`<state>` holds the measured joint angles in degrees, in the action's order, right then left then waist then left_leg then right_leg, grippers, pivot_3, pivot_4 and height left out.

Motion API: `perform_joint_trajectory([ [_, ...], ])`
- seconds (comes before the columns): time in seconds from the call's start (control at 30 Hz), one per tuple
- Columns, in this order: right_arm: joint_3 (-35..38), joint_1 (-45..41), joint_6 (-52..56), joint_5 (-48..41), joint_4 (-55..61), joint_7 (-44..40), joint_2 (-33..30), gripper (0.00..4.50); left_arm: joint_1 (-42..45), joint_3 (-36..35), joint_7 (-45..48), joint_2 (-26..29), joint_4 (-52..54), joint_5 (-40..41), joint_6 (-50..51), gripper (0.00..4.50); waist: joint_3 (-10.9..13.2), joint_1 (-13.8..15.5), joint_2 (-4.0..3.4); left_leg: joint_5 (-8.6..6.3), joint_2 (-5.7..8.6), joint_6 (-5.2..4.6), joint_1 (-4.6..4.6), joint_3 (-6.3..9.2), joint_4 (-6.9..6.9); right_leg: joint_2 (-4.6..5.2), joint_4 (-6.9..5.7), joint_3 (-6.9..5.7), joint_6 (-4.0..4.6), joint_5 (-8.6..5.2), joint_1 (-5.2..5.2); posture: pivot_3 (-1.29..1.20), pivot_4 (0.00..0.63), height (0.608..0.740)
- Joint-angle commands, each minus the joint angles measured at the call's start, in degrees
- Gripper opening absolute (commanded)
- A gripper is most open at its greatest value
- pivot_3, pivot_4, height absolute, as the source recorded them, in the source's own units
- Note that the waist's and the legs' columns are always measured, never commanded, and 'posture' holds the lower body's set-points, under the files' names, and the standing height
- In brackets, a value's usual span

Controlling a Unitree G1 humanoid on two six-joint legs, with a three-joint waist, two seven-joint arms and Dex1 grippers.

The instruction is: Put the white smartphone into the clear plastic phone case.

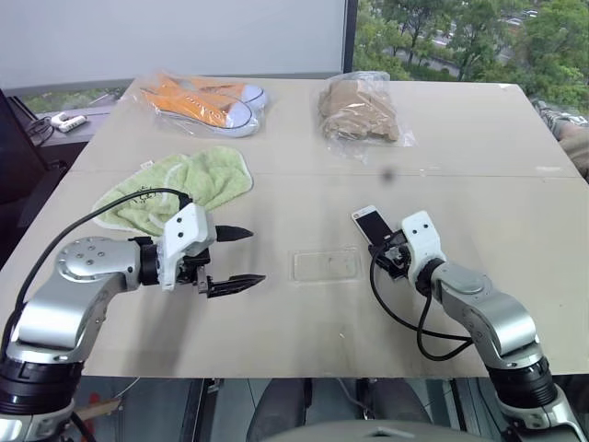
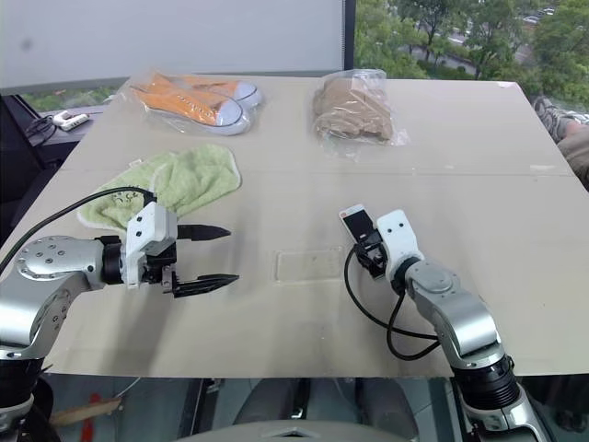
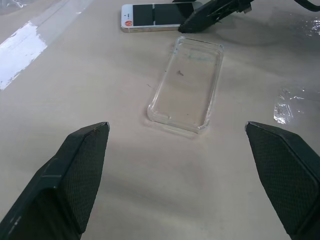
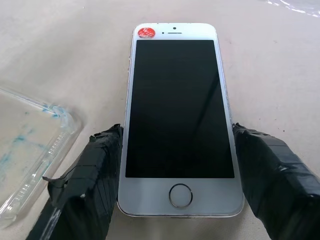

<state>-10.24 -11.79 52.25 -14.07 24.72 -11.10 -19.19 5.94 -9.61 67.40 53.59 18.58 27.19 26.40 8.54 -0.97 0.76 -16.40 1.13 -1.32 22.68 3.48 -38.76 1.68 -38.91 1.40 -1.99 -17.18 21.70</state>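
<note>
Right gripper (image 4: 175,170) clamps the white smartphone (image 4: 177,110) by its long edges, frame centre; left gripper (image 1: 230,258) stands open. Lift level, align above the clear plastic phone case (image 1: 325,265), centre frame, then press in evenly.

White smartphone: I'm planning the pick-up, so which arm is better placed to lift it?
Right. The right gripper already clasps the white smartphone by its long edges; the left gripper hangs open, apart from it.
</note>
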Motion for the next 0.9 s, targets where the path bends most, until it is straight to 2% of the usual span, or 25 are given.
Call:
perform_joint_trajectory([
  [0.03,1.31,-0.57,-1.98,0.58,0.14,-1.32,-0.40,2.98,-0.57,-1.19,0.69,1.11,1.02,0.68,-0.79,4.50,0.00,0.00,-0.01,0.00,0.00,0.00,0.00,0.00,0.02,0.00,0.01,0.00,0.00,0.00,0.00,0.00,0.150,0.740],
  [0.2,2.73,-2.87,-9.29,-0.90,1.61,-8.05,-3.27,2.98,-3.68,-1.92,3.96,3.96,-3.67,-1.95,-4.84,4.50,0.11,-0.10,-0.17,0.01,0.01,0.01,0.00,-0.10,0.15,0.01,0.03,0.09,0.00,0.00,0.05,0.00,0.150,0.740],
  [0.4,5.30,-6.12,-14.21,-6.83,1.41,-23.35,-11.05,2.98,-1.57,-2.07,5.73,4.72,-7.24,-1.83,-6.31,4.50,0.17,0.23,-0.17,0.00,0.01,-0.01,0.03,-0.04,0.27,0.03,0.11,-0.01,0.00,0.00,0.05,0.00,0.150,0.740],
  [0.57,-0.25,-10.88,-23.59,-6.03,-4.27,-44.15,-22.57,2.98,-1.47,-0.21,7.37,4.46,-8.06,-2.51,-7.79,4.50,0.19,-0.03,-0.17,-0.01,0.05,-0.03,0.03,-0.13,0.26,0.11,0.14,-0.02,0.00,0.00,0.05,0.00,0.150,0.740],
  [0.67,-3.55,-14.12,-29.04,-3.38,-9.14,-51.94,-26.22,2.98,-1.37,0.69,7.29,3.75,-7.86,-2.64,-8.27,4.50,0.19,-0.07,-0.16,-0.02,0.02,-0.04,0.01,-0.10,0.28,0.10,0.12,-0.06,0.00,0.00,0.05,0.00,0.150,0.740],
  [0.77,-8.02,-19.49,-31.34,-0.71,-13.92,-58.96,-27.18,2.98,-0.78,2.93,6.79,2.55,-7.91,-3.75,-8.94,4.50,0.21,-0.07,-0.15,-0.02,0.02,-0.04,0.02,-0.10,0.26,0.11,0.10,-0.06,0.00,0.00,0.05,0.00,0.150,0.740],
  [0.9,-11.78,-24.44,-32.14,2.45,-17.70,-61.84,-25.18,2.98,1.08,5.09,6.05,0.97,-8.89,-4.69,-9.50,4.50,0.22,0.05,-0.13,-0.01,0.02,-0.03,0.04,-0.07,0.24,0.12,0.10,-0.09,0.00,0.00,0.06,0.00,0.150,0.740],
])
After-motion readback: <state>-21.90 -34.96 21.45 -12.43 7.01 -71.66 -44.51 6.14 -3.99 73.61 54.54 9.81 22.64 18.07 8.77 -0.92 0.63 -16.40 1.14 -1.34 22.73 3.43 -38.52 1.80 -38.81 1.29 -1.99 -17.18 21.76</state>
